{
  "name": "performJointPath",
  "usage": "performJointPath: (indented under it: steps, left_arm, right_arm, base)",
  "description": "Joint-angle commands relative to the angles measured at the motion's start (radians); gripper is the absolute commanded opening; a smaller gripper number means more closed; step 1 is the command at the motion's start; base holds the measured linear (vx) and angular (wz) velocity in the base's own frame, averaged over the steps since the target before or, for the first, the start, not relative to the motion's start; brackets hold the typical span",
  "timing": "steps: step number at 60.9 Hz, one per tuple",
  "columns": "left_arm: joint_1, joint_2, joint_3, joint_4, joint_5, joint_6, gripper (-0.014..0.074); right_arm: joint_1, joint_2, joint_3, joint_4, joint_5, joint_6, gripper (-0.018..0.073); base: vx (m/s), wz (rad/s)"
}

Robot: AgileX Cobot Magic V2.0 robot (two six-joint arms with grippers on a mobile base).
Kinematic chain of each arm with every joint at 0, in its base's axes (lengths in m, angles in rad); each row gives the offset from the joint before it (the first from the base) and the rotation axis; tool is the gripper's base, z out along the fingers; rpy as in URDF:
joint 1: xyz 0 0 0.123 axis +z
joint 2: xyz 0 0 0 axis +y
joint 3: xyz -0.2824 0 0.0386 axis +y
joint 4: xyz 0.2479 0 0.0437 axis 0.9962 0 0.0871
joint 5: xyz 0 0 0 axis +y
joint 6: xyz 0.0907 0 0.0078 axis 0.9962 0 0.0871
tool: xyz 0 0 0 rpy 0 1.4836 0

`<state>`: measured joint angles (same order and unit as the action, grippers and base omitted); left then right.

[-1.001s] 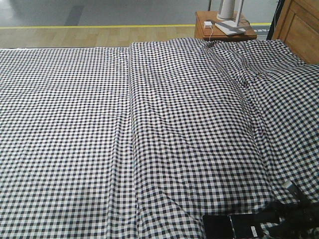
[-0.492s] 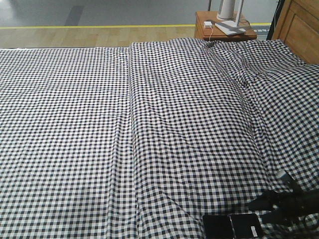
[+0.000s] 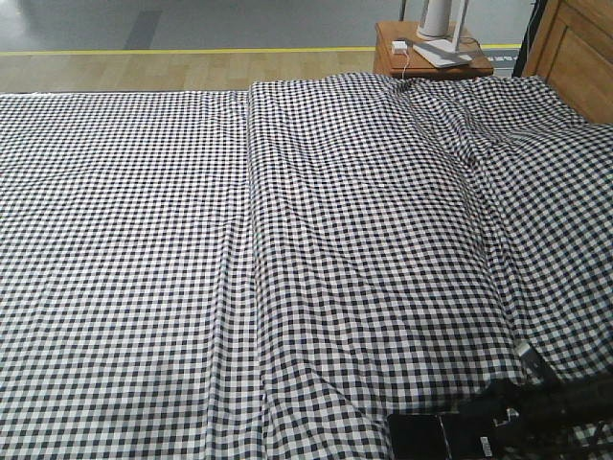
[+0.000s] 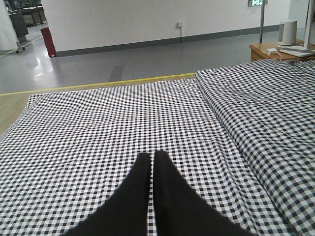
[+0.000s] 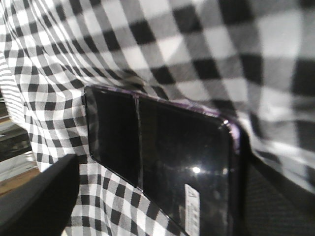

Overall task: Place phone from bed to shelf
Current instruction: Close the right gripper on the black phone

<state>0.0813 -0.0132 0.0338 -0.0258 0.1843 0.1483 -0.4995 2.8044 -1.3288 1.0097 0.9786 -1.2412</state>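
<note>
Phone lies flat on the bed, toward the near edge, right of centre, glossy face up with the seam across its middle. Right tool sits low over the phone's right half, jaws wide. One finger is clear of the phone, the other is just beside its opposite edge, not clamped. Left tool hangs above the cloth, fingers pressed together, holding nothing.

1 phone; 1 bed; 1 bedside tbl; 2 hands: L hand, R hand
</note>
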Motion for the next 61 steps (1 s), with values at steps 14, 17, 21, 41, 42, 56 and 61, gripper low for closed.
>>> performJointPath:
  steps: [14, 17, 21, 41, 42, 56, 61]
  left_arm:
    - [0.001, -0.013, -0.021, -0.009, -0.072, -0.006, 0.0001]
    - [0.001, -0.013, -0.021, -0.009, -0.072, -0.006, 0.0001]
    - [0.001, -0.013, -0.021, -0.009, -0.072, -0.006, 0.0001]
    - [0.001, -0.013, -0.021, -0.009, -0.072, -0.006, 0.0001]
    - [0.001, -0.013, -0.021, -0.009, -0.072, -0.006, 0.0001]
    - [0.001, -0.013, -0.021, -0.009, -0.072, -0.006, 0.0001]
    - [0.001, -0.013, -0.021, -0.009, -0.072, -0.006, 0.0001]
  right_arm:
    - [0.086, 0.002, -0.004, 0.006, 0.114, -0.018, 0.0594]
    - [0.095, 0.002, -0.004, 0.006, 0.114, -0.018, 0.0591]
    - [0.102, 0.002, -0.004, 0.004, 0.120, -0.018, 0.0577]
    - [0.077, -0.001, -0.004, -0.021, 0.171, -0.028, 0.0254]
    - [0.076, -0.003, -0.004, -0.021, 0.172, -0.031, 0.0232]
    - [0.048, -0.034, -0.004, -0.017, 0.247, -0.065, -0.0013]
    - [0.037, -0.046, -0.004, -0.018, 0.293, -0.074, -0.0011]
  base:
    - [0.00, 0.00]
    - [0.00, 0.00]
    - [0.00, 0.00]
    - [0.00, 0.00]
    - [0.00, 0.00]
    - [0.00, 0.00]
    - [0.00, 0.00]
